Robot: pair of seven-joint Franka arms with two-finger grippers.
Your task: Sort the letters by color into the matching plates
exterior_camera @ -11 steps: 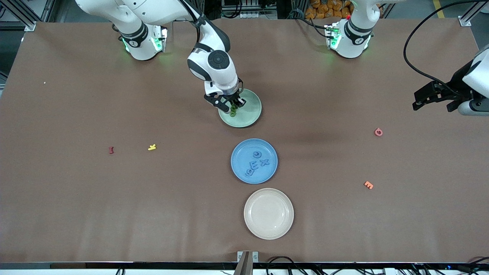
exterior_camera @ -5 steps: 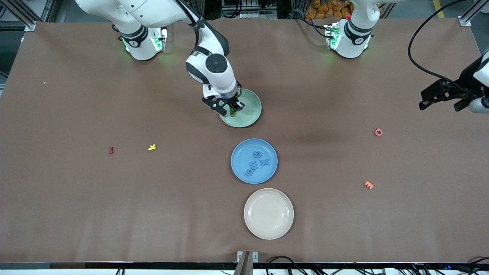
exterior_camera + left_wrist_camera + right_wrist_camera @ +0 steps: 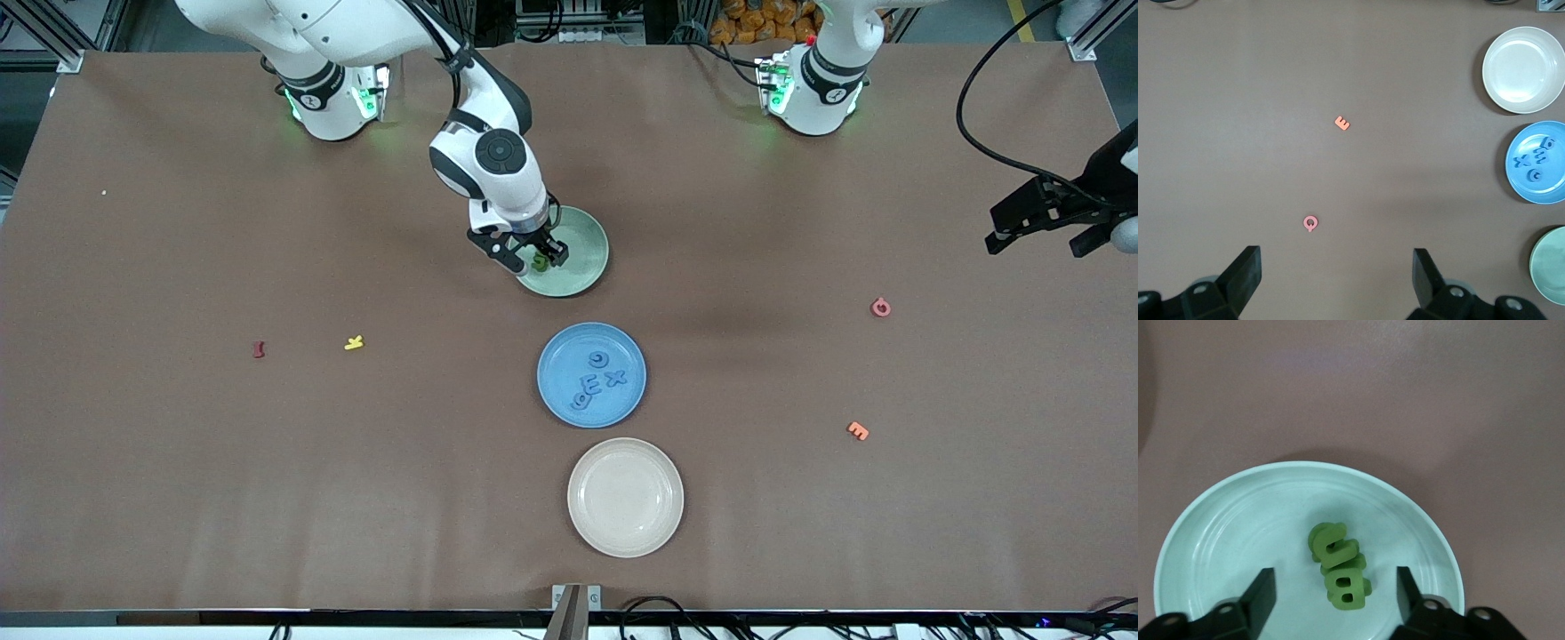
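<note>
Four blue letters (image 3: 597,380) already lie in the blue plate (image 3: 558,398), so I judge the blue half of the sort finished. The step in hand is the drop into the green plate (image 3: 587,258), which lies farther from the front camera than the blue one. My right gripper (image 3: 531,259) hangs low over that plate with its fingers (image 3: 1259,595) spread apart and nothing pinched between them; the green letters (image 3: 1340,573) sit free in the gap, resting on the plate.

In the right wrist view those green letters look chunky and foam-like, piled against one another in a short row near the middle of the dish. I can read a B at one end; how many are in the heap I cannot say for sure. The plate itself is pale mint with faint rings, shallow and round.

My left gripper (image 3: 1045,218) waits off at the left arm's end of the table, jaws wide and empty. A pink letter (image 3: 880,308) and an orange letter (image 3: 857,430) lie on the table at that end; a yellow letter (image 3: 354,342) and a dark red letter (image 3: 259,349) lie toward the right arm's end. The cream plate (image 3: 580,516) holds nothing.

Next, I reckon, the right gripper should lift straight up, without nudging the pile. No green or blue letter shows on the bare table, so little seems left.
</note>
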